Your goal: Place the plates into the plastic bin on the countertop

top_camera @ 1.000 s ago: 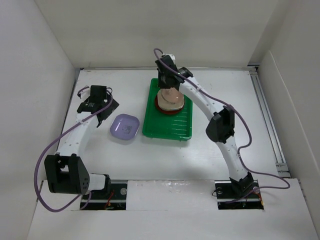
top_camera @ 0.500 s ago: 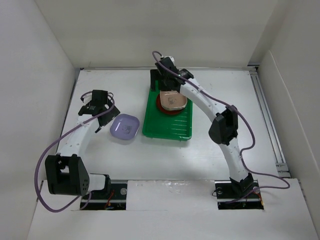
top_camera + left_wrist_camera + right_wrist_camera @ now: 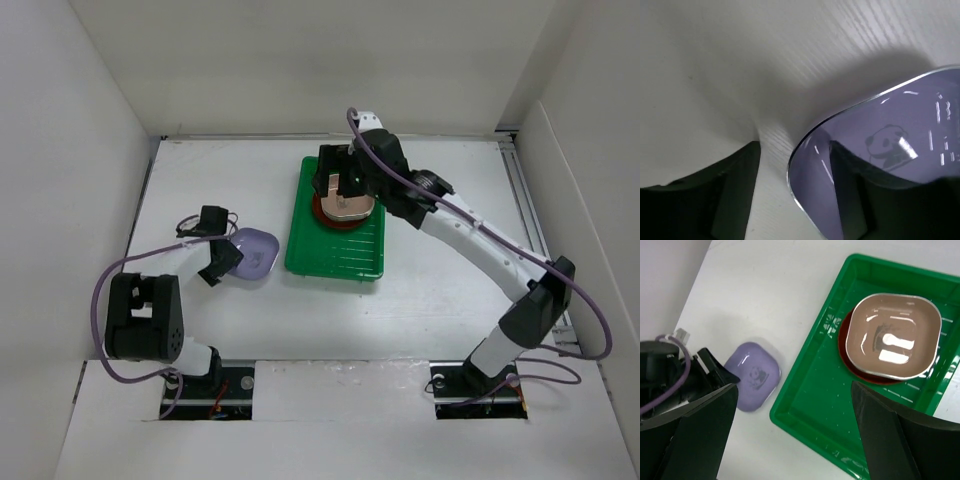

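Top external view: both arms reach over the countertop.
Left gripper: spread apart, low at the near-left edge of the lavender plate.
Left wrist view: the lavender plate's rim runs between the two fingers, one over the bare countertop, the other over the plate's panda-printed floor; whether either touches cannot be told.
Right gripper: spread wide, holding nothing, above the far end of the plastic bin.
Tan-pink plate: below and ahead of the right gripper, in the bin, stacked on a red plate.
Lavender plate, from the right gripper: outside the bin, just beside its left wall.
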